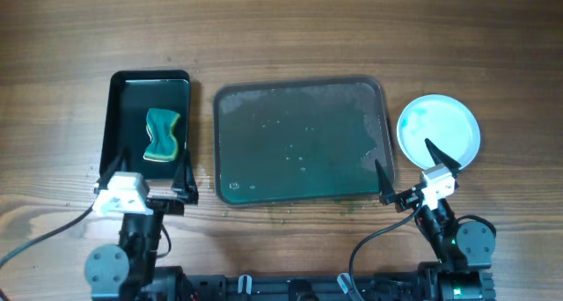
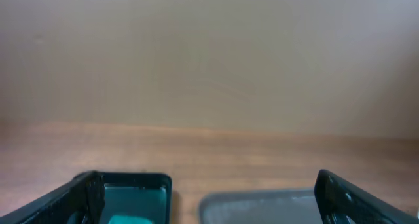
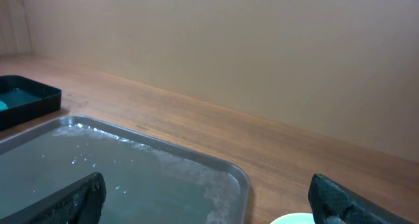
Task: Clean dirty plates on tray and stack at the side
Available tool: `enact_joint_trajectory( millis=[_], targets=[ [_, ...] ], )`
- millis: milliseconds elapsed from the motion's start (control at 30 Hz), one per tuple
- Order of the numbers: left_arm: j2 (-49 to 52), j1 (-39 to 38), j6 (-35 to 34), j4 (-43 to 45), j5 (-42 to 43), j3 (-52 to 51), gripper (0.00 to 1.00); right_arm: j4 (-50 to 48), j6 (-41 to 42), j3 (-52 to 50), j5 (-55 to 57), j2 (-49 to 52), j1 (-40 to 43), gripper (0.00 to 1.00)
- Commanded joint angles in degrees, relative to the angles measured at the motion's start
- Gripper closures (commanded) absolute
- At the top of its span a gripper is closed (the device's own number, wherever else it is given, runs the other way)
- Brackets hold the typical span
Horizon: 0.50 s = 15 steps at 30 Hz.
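Observation:
The large dark grey-green tray (image 1: pixel 230 107) lies mid-table with no plates on it, only wet streaks and specks. It also shows in the right wrist view (image 3: pixel 239 178) and the left wrist view (image 2: pixel 262 204). White plates (image 1: pixel 440 129) with a faint green smear on top sit to the right of the tray; how many are stacked I cannot tell. A sliver of plate (image 3: pixel 294 219) shows in the right wrist view. My left gripper (image 1: pixel 148 173) is open and empty near the front edge, below the small black tray. My right gripper (image 1: pixel 413 169) is open and empty, just in front of the plates.
A narrow black tray (image 1: pixel 113 116) holding a green sponge (image 1: pixel 162 134) stands left of the big tray; it shows in the left wrist view (image 2: pixel 157 181). Small green crumbs lie on the table in front of the big tray.

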<state>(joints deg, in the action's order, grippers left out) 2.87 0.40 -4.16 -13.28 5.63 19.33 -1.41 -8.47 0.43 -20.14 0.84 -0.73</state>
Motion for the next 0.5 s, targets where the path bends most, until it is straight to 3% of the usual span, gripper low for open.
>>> enact_joint_trajectory(
  millis=[0,100,467],
  targets=[
    [-2.7,-0.9,-4.0,6.0,-4.5,-7.2,0.0,-0.3,-0.5,-0.1,-0.8,-0.6,-0.3,0.0],
    [-2.7,-2.0,-4.0,10.7,-7.5,-10.8,0.0,-0.3,-0.5,-0.1,-0.8,-0.6,-0.3,0.0],
    [-2.7,-2.1,-4.2,14.2,-9.3,-19.0,0.0,-0.3,-0.5,-0.1,-0.8,-0.6,-0.3,0.0]
  ],
)
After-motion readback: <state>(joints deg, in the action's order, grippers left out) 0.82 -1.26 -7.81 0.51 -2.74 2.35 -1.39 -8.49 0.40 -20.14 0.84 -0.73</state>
